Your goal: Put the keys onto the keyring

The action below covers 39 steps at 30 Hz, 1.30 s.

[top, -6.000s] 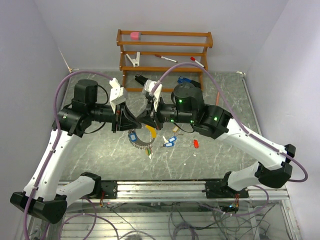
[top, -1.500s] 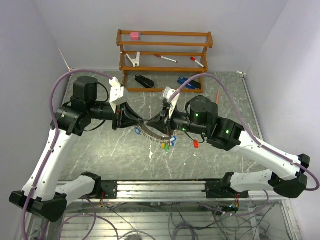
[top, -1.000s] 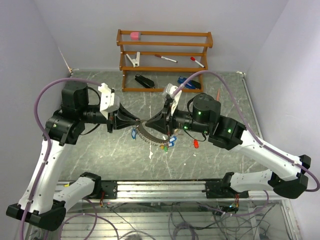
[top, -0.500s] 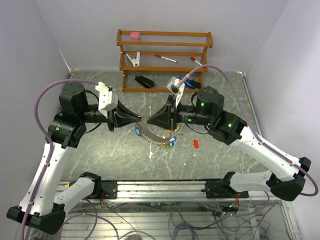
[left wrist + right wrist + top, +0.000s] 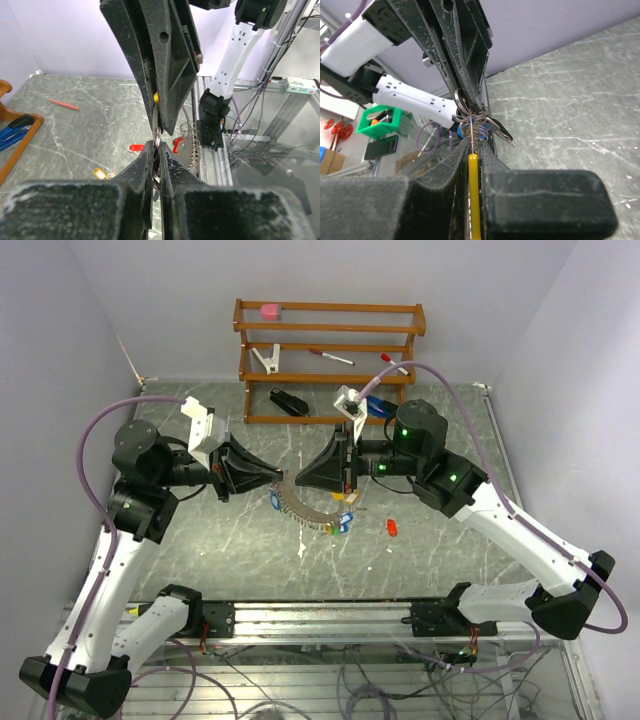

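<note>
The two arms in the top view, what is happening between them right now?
They meet tip to tip above the table. The left tool is shut on the thin wire of the keyring, which hangs below with several tags on it. The right tool is shut on a yellow key and holds it at the wire. A red key lies on the table, not yet strung.
</note>
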Each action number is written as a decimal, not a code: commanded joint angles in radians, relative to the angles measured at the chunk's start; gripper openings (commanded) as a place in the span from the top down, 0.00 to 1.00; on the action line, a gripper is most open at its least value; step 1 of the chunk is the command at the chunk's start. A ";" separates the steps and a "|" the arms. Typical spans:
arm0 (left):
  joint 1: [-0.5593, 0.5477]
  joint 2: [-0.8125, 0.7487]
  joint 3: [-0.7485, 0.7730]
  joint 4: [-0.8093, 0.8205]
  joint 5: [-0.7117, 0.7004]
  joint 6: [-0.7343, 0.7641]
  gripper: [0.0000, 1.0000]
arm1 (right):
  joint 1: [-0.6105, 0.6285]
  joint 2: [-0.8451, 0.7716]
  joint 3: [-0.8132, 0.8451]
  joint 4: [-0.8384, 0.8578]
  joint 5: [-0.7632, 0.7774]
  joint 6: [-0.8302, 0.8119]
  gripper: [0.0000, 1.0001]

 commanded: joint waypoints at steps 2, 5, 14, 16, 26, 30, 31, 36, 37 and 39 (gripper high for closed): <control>-0.013 -0.026 0.000 0.182 0.121 -0.100 0.92 | -0.043 0.070 0.004 -0.020 -0.143 0.005 1.00; -0.014 -0.007 0.076 -0.103 0.143 0.186 0.87 | -0.056 0.098 0.045 -0.060 -0.189 -0.013 1.00; -0.013 0.144 0.294 -0.885 0.129 0.813 0.75 | -0.062 0.101 0.093 -0.126 -0.182 -0.034 1.00; -0.014 0.154 0.305 -0.923 0.108 0.863 0.74 | -0.064 0.094 0.094 -0.131 -0.173 -0.036 1.00; -0.014 0.138 0.303 -0.943 0.032 0.884 0.65 | -0.070 0.094 0.108 -0.158 -0.161 -0.050 1.00; -0.014 0.135 0.304 -0.928 0.012 0.871 0.64 | -0.070 0.101 0.116 -0.166 -0.155 -0.050 1.00; -0.014 0.135 0.303 -0.915 0.008 0.863 0.64 | -0.070 0.102 0.117 -0.168 -0.151 -0.050 1.00; -0.014 0.107 0.275 -0.778 -0.100 0.756 0.62 | -0.070 0.099 0.115 -0.154 -0.148 -0.040 1.00; -0.014 0.094 0.263 -0.731 -0.144 0.722 0.62 | -0.070 0.099 0.115 -0.154 -0.145 -0.040 1.00; -0.014 0.066 0.239 -0.647 -0.209 0.656 0.62 | -0.070 0.099 0.115 -0.157 -0.144 -0.041 1.00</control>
